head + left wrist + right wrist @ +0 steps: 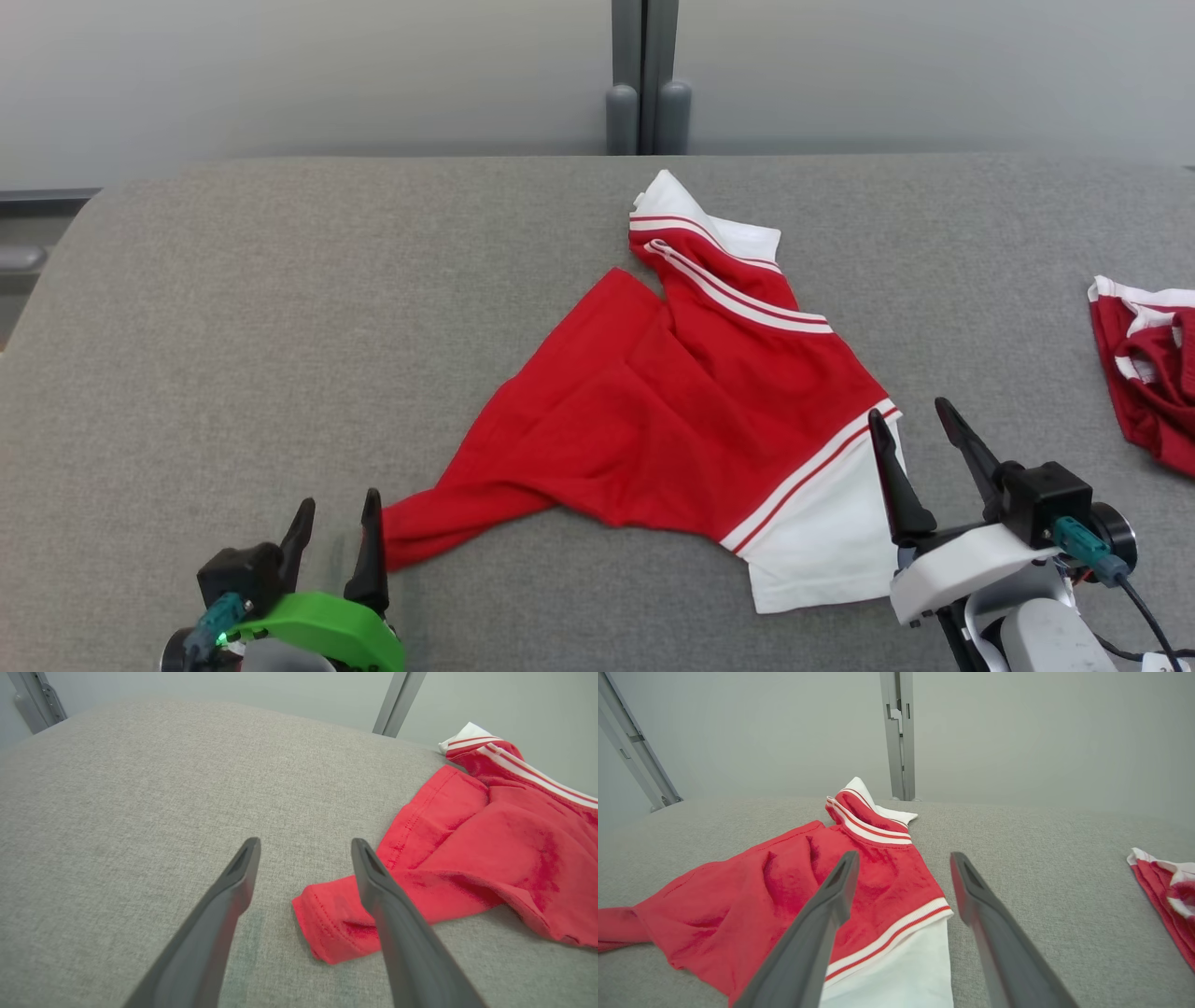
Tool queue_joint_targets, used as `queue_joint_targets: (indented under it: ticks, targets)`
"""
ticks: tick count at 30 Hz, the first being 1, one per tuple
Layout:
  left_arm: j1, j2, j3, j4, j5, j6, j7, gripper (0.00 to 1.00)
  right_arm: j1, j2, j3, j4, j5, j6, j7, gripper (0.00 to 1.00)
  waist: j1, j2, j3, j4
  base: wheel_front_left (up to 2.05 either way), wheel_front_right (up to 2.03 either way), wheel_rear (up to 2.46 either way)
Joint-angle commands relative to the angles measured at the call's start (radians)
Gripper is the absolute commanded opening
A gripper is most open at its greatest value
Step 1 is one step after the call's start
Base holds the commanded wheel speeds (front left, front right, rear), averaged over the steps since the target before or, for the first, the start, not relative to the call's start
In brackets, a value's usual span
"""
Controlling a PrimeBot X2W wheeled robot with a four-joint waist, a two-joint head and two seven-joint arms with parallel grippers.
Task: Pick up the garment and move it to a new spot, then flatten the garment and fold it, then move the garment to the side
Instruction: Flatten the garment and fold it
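Observation:
The garment, a red jersey T-shirt with wide white sleeves edged in red stripes, lies crumpled in the middle of the grey table. One corner of it stretches toward the near left. My left gripper is open right beside that corner, with nothing between its fingers. My right gripper is open at the garment's near right edge, above the white sleeve. In the right wrist view the garment lies left of and under my right gripper.
Another red garment with narrow white edging lies at the table's right edge, also seen as the other red garment from the right wrist. A grey post stands behind the table's far edge against the pale wall.

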Motion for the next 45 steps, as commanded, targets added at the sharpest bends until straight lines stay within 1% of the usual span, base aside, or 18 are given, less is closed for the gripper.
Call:
queue_joint_targets:
  ticks: [1, 6, 10, 15, 20, 26, 29, 33, 35, 38, 43, 45]
  targets:
    - [-0.022, -0.005, 0.004, -0.001, 0.006, -0.002, 0.0, 1.0, -0.009, -0.003, 0.003, 0.007, 0.001, -0.001, -0.004, 1.0, 0.0, -0.0001, 0.005, -0.009, 0.0, 0.0, 0.0]
    - [-0.063, -0.021, 0.025, -0.018, 0.008, -0.002, 0.0, 1.0, -0.037, -0.003, 0.031, 0.042, 0.003, -0.001, -0.004, 1.0, 0.0, -0.0001, 0.025, -0.019, 0.0, 0.0, 0.0]
    - [-0.086, -0.03, 0.015, -0.025, 0.011, -0.002, 0.0, 1.0, -0.074, -0.004, 0.066, 0.076, 0.008, -0.001, -0.004, 1.0, 0.0, -0.0001, 0.044, -0.014, 0.0, 0.0, 0.0]
    - [-0.105, -0.035, 0.001, -0.032, 0.0, -0.002, 0.0, 1.0, -0.149, -0.003, 0.147, 0.133, 0.02, -0.001, -0.004, 1.0, 0.0, -0.0001, 0.07, 0.003, 0.0, 0.0, 0.0]
    - [-0.121, -0.038, -0.019, -0.037, -0.012, -0.002, 0.0, 1.0, -0.27, -0.004, 0.28, 0.227, 0.051, -0.001, -0.004, 1.0, 0.0, -0.0001, 0.096, 0.035, 0.0, 0.0, 0.0]
    - [-0.136, -0.041, -0.047, -0.04, -0.023, -0.002, 0.0, 1.0, -0.461, -0.004, 0.482, 0.39, 0.143, -0.001, -0.003, 1.0, 0.0, -0.0001, 0.121, 0.092, 0.0, 0.0, 0.0]
    - [-0.146, -0.042, -0.066, -0.042, -0.031, -0.002, 0.0, 1.0, -0.575, -0.004, 0.583, 0.483, 0.207, -0.001, 0.028, 1.0, 0.0, -0.0001, 0.131, 0.13, 0.0, 0.0, 0.0]
    - [-0.159, -0.044, -0.096, -0.045, -0.042, -0.002, 0.0, 1.0, -0.689, -0.004, 0.676, 0.6, 0.263, -0.001, 0.082, 1.0, 0.0, -0.0001, 0.15, 0.186, 0.0, 0.0, 0.0]
    - [-0.166, -0.044, -0.116, -0.049, -0.055, -0.002, 0.0, 1.0, -0.732, -0.004, 0.707, 0.654, 0.297, -0.001, 0.121, 1.0, 0.0, -0.0001, 0.162, 0.213, 0.0, 0.0, 0.0]
    - [-0.175, -0.044, -0.133, -0.055, -0.076, -0.002, 0.0, 1.0, -0.789, -0.005, 0.747, 0.724, 0.313, -0.001, 0.159, 1.0, 0.0, -0.0001, 0.18, 0.244, 0.0, 0.0, 0.0]
    - [-0.184, -0.044, -0.154, -0.057, -0.098, -0.002, 0.0, 1.0, -0.845, -0.005, 0.775, 0.87, 0.3, -0.001, 0.24, 1.0, 0.0, -0.0001, 0.209, 0.279, 0.0, 0.0, 0.0]
    - [-0.191, -0.044, -0.157, -0.057, -0.104, -0.002, 0.0, 1.0, -0.846, -0.003, 0.789, 0.896, 0.308, -0.001, 0.278, 1.0, 0.0, -0.0001, 0.217, 0.289, 0.0, 0.0, 0.0]
